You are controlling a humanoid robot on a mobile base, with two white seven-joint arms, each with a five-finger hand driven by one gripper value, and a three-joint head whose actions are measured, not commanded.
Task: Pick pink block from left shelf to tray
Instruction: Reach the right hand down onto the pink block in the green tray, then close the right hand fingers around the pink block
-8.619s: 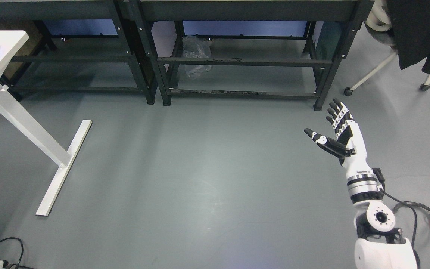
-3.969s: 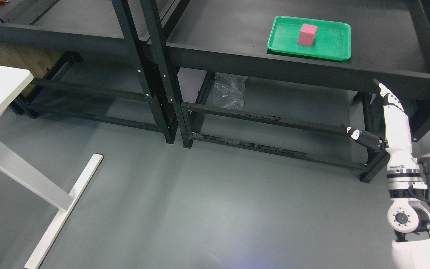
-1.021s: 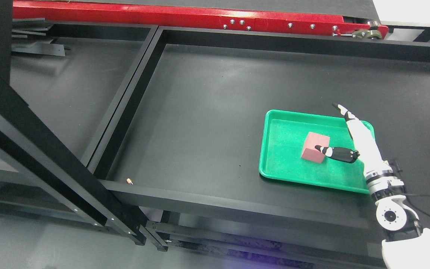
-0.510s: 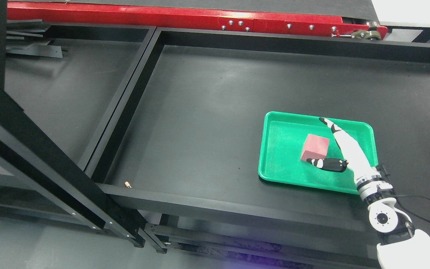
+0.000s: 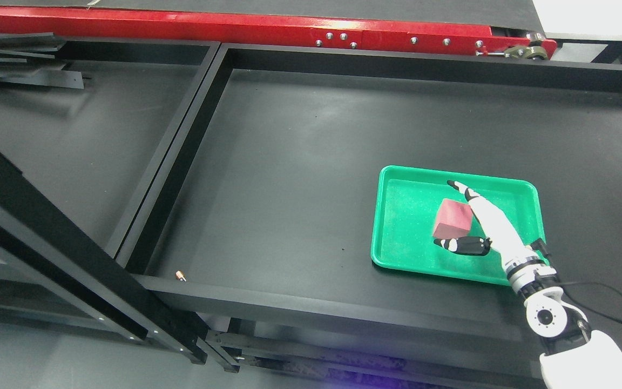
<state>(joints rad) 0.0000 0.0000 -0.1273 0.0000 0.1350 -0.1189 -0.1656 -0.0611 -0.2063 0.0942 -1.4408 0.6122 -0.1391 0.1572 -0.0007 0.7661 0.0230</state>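
A pink block (image 5: 454, 216) lies in the green tray (image 5: 403, 221) on the right black shelf, looking slightly tilted and blurred. My right hand (image 5: 445, 213) reaches in from the lower right and is open around the block. Its straight fingers (image 5: 478, 208) run along the block's right side, the tips reaching past its far corner. The thumb (image 5: 459, 245) lies across the block's near edge. I cannot tell whether they touch it. The left arm is out of view.
The tray rests on a wide black shelf deck (image 5: 300, 156) with raised rims. A second shelf bay (image 5: 73, 135) lies to the left, behind a slanting black post (image 5: 52, 237). A red beam (image 5: 235, 24) runs along the back. A small peg (image 5: 181, 276) sits at the front rim.
The view shifted slightly. My right hand has swung left over the tray. Its fingers now lie beside the block and the thumb sits at its near edge. The block looks slightly turned.
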